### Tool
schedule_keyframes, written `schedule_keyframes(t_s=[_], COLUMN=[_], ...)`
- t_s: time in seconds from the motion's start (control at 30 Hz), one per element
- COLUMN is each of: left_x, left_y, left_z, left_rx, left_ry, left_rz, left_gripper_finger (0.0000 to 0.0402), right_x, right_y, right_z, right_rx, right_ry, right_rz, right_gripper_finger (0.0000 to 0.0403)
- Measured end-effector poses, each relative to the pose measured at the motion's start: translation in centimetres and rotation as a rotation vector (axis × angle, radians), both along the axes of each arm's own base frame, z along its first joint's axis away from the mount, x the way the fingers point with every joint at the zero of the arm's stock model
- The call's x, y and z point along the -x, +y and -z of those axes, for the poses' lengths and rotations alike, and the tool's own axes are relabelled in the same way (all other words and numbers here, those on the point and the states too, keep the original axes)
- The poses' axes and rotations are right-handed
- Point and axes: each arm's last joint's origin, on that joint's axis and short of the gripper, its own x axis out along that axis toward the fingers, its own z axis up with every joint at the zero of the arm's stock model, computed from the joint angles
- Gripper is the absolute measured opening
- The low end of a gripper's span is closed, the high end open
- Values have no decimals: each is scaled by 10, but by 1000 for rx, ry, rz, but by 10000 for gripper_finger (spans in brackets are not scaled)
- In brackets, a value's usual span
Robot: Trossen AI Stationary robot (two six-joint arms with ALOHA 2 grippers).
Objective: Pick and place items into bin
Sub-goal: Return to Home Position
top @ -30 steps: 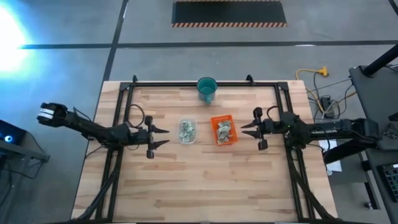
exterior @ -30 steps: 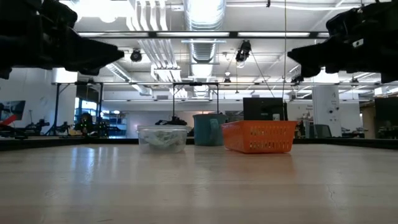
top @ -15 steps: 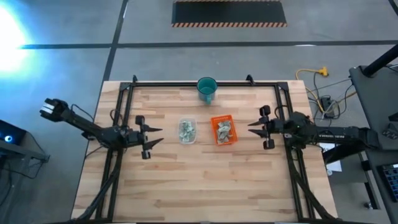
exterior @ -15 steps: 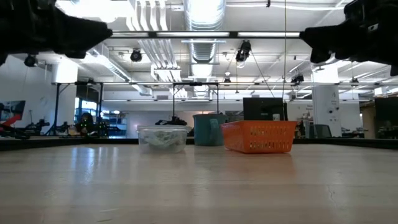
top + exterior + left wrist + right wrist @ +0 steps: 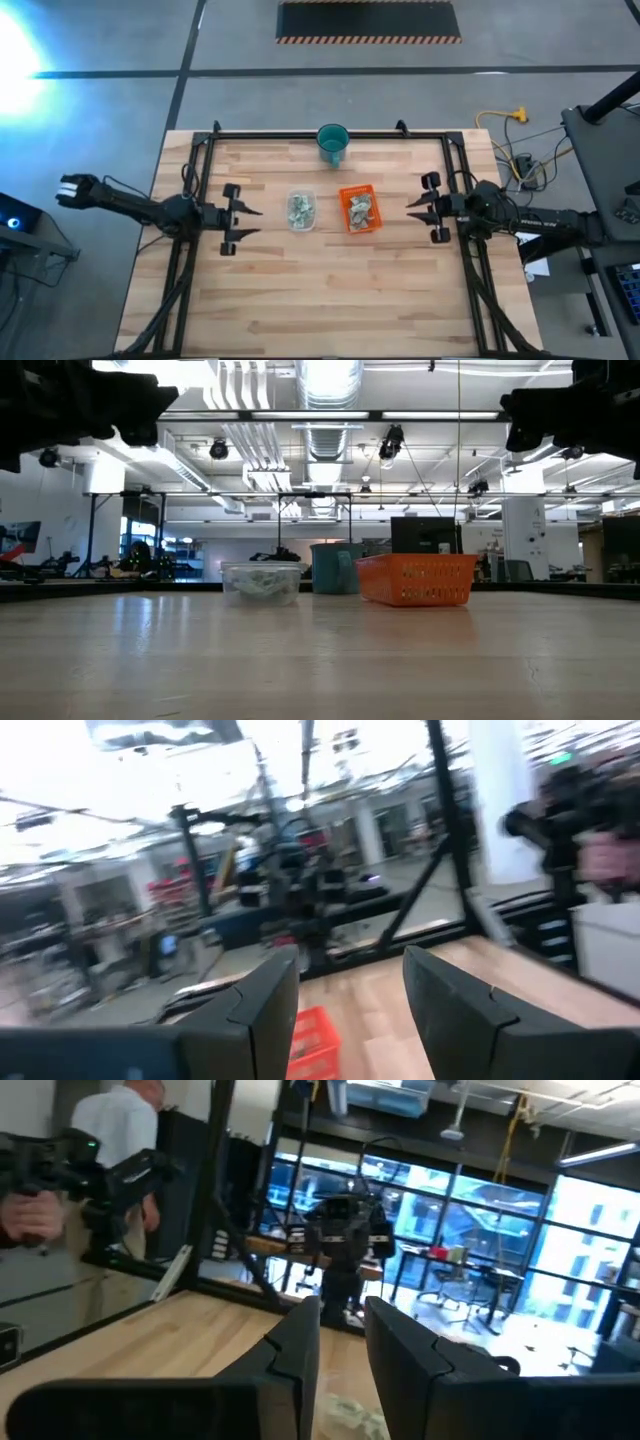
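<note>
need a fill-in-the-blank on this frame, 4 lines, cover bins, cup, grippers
1. The pale packets lie in the transparent bin and in a second bin, coloured ____.
2. The cup behind the two bins is ____ in colour.
3. The left gripper and the right gripper hang above the table, empty, with fingers ____.
4. The transparent bin sits on the ____ arm's side of the pair.

Missing words: orange; teal; open; left.

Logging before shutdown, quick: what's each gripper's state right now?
Left gripper: open, holding nothing.
Right gripper: open, holding nothing.
</note>
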Motion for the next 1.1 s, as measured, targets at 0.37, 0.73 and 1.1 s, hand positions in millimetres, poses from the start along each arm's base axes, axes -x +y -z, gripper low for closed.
schedule_keyframes(t_s=[0.37, 0.73, 1.1], left_x=[4, 24, 34], left_y=[14, 12, 11], left_z=[12, 10, 13], left_rx=[13, -9, -11], left_ry=[81, 63, 83], left_rz=[35, 70, 98], left_gripper_finger=[165, 165, 165], right_x=[7, 17, 18], right_y=[0, 2, 2], right_z=[2, 6, 7], right_rx=[3, 3, -8], right_ry=[21, 41, 56], right_rz=[8, 21, 16], right_gripper_finger=[70, 83, 73])
